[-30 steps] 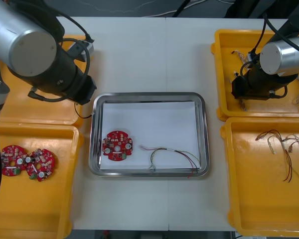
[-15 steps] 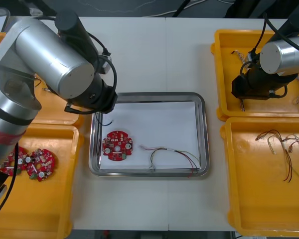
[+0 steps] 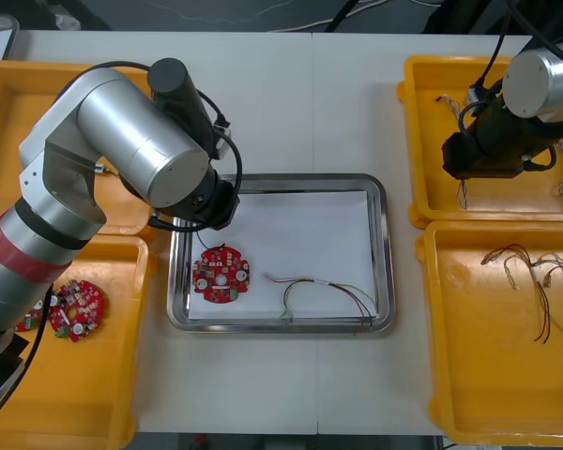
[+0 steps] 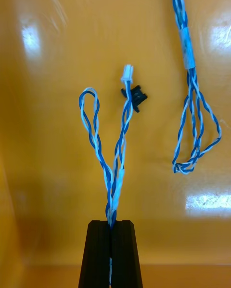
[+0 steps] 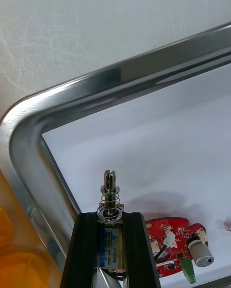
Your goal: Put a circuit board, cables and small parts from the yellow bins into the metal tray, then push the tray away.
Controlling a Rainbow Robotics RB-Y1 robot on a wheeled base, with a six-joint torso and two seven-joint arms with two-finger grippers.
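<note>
Lying in the white-lined tray (image 3: 280, 182) on the desk (image 3: 291, 103) are a board (image 3: 220, 275) and a red and yellow cable (image 3: 324, 295); more boards (image 3: 75, 309) sit in the near left bin (image 3: 94, 394). The left gripper (image 5: 110, 219) hangs over the tray's far left corner, clamped on a small metal part (image 5: 110, 191). The right gripper (image 4: 111, 226), over the far right bin (image 3: 427, 122), pinches a blue and white cable (image 4: 120, 143); a second such cable (image 4: 192, 100) lies beside it.
</note>
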